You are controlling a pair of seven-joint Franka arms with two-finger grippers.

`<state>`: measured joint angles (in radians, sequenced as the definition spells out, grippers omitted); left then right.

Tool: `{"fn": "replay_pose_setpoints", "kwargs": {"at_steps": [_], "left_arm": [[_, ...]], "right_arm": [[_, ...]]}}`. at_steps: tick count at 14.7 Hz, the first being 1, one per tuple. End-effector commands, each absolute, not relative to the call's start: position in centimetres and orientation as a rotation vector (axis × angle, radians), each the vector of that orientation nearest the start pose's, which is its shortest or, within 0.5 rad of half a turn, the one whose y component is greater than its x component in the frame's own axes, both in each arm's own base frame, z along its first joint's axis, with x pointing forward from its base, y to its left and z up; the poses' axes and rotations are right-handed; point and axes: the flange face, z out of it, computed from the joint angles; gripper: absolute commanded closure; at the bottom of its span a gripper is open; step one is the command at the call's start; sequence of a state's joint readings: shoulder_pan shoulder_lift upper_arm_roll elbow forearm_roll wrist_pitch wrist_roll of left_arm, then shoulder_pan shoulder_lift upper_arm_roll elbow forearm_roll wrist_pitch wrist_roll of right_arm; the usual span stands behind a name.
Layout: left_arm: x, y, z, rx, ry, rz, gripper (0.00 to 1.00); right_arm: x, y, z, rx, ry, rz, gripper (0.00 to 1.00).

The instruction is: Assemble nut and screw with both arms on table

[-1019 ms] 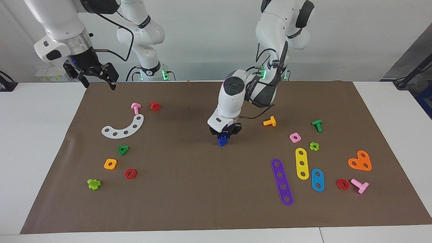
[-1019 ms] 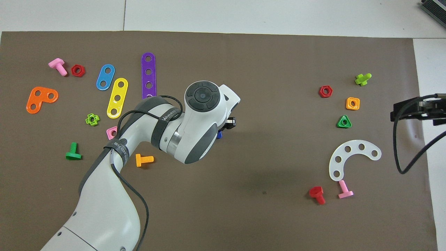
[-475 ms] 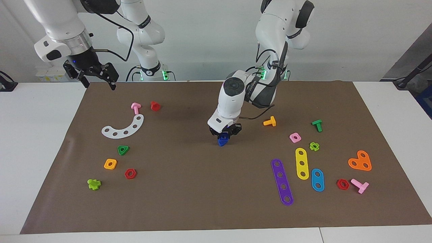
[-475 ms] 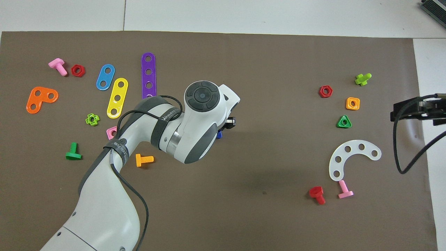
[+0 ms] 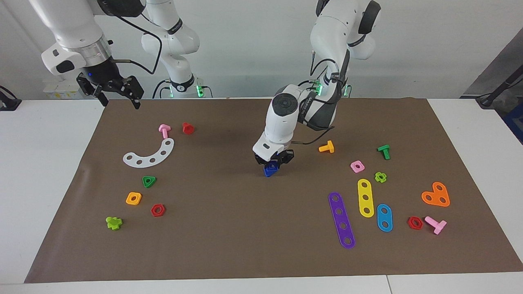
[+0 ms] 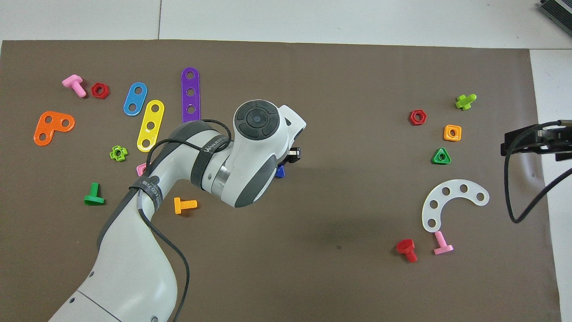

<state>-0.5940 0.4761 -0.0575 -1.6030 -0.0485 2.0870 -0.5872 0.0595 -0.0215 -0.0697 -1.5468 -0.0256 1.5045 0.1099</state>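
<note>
Facing view shows the left gripper [image 5: 272,162] low over the middle of the brown mat [image 5: 245,245], its fingers clamped on a small blue piece [image 5: 269,169] whose pointed lower end sits at or just above the mat; whether this is the screw alone or the screw with the nut on it cannot be told. From overhead, the left arm's wrist covers nearly all of it, leaving a blue sliver [image 6: 280,171]. Nearest neighbours toward the left arm's end of the mat are an orange bolt [image 5: 327,147] and a pink square nut [image 5: 357,166], both well apart from it. The right gripper [image 5: 118,96] waits, fingers apart, raised near the middle of the mat's edge on the right arm's side.
</note>
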Motion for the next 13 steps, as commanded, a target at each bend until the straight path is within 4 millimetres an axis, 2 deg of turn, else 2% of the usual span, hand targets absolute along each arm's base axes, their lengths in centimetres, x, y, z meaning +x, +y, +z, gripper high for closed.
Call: {"fn": "replay_pose_setpoints", "kwargs": {"at_steps": [1, 4, 8, 11, 13], "left_arm": [[54.3, -41.1, 35.0, -3.194, 0.039, 0.06, 0.91], [53.2, -41.0, 33.0, -3.191, 0.05, 0.049, 0.91], [53.0, -41.0, 32.9, -3.191, 0.051, 0.045, 0.91], [53.5, -41.2, 34.4, -3.196, 0.046, 0.06, 0.91], [54.3, -41.6, 36.4, -3.193, 0.037, 0.085, 0.91]], "right_arm": [[53.6, -1.1, 64.3, -3.157, 0.162, 0.033, 0.0], [53.6, -1.1, 64.3, -3.157, 0.162, 0.033, 0.0], [53.6, -1.1, 64.3, -3.157, 0.162, 0.033, 0.0], [53.6, -1.1, 64.3, -3.157, 0.162, 0.033, 0.0], [53.6, -1.1, 64.3, -3.157, 0.162, 0.033, 0.0]]}}
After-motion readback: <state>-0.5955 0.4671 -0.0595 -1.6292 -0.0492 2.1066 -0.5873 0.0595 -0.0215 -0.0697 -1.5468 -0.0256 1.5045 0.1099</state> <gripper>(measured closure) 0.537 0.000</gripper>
